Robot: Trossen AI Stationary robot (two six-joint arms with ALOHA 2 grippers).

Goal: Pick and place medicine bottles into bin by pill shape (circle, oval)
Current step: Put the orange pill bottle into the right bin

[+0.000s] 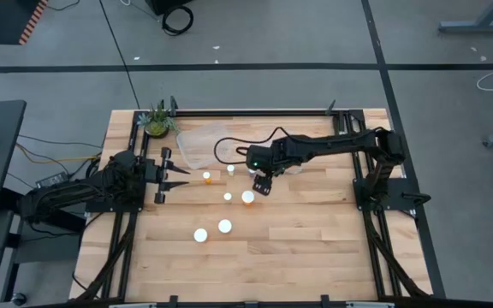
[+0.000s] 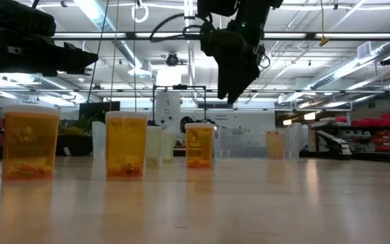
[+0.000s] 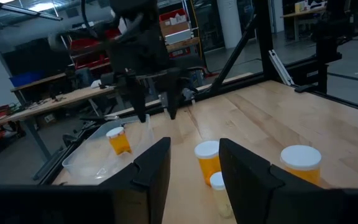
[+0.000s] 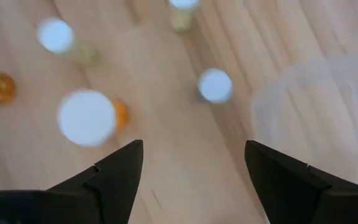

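Several white-capped medicine bottles stand upright on the wooden table: a small orange one (image 1: 207, 177), two slim pale ones (image 1: 230, 169) (image 1: 228, 197), and wider ones (image 1: 247, 198) (image 1: 224, 226) (image 1: 200, 235). My right gripper (image 1: 262, 184) hangs open above the table, fingers pointing down, to the right of the slim bottles and the wide bottle, touching nothing; its wrist view shows an orange bottle's cap (image 4: 87, 117) and slim bottles' caps. My left gripper (image 1: 176, 176) is open and level near the left edge, pointing at the orange bottle (image 3: 209, 162).
A clear plastic bin (image 1: 199, 145) lies at the far middle, and its wall also shows in the right wrist view (image 4: 328, 99). A green potted plant (image 1: 157, 120) stands at the far left corner. A black cable (image 1: 229, 145) loops by the bin. Bare wood lies near and right.
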